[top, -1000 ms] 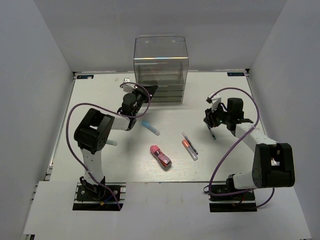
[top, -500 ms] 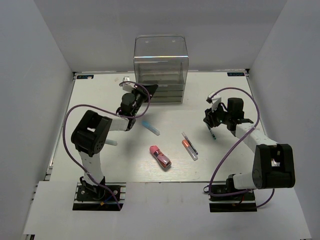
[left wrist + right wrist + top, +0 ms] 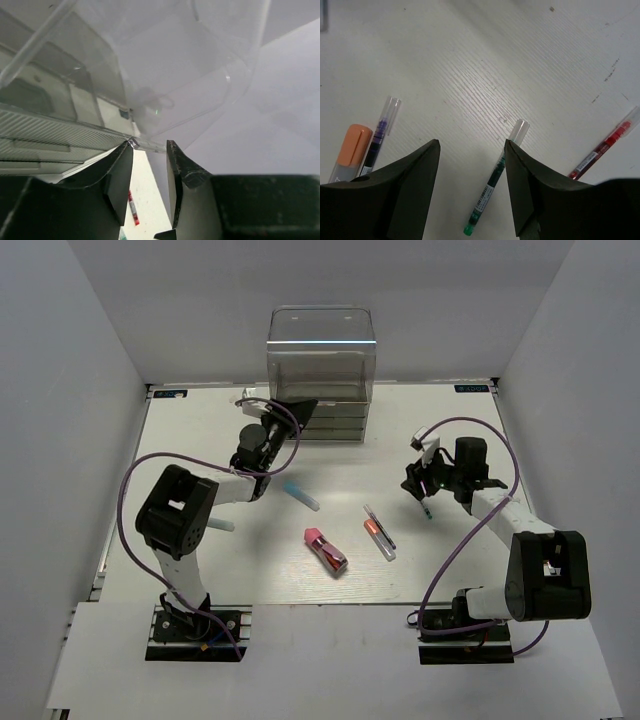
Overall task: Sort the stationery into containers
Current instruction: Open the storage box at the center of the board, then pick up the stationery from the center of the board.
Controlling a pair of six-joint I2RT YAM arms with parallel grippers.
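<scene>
Low in the middle of the frame, the pink-red tube (image 3: 325, 551), orange-tipped clear pen (image 3: 380, 540) and thin dark pen (image 3: 379, 524) lie on the table (image 3: 200, 440) as before. To their left are the mint-green bar (image 3: 223, 526) and blue-capped white marker (image 3: 301, 495). At right, the right gripper (image 3: 471, 145) hangs with claws apart over a green pen (image 3: 492, 192). Farthest off, the left gripper (image 3: 150, 145) has pushed up to the clear box (image 3: 322, 370), claws apart at its lower front edge. The box's top front edge sits higher than before.
</scene>
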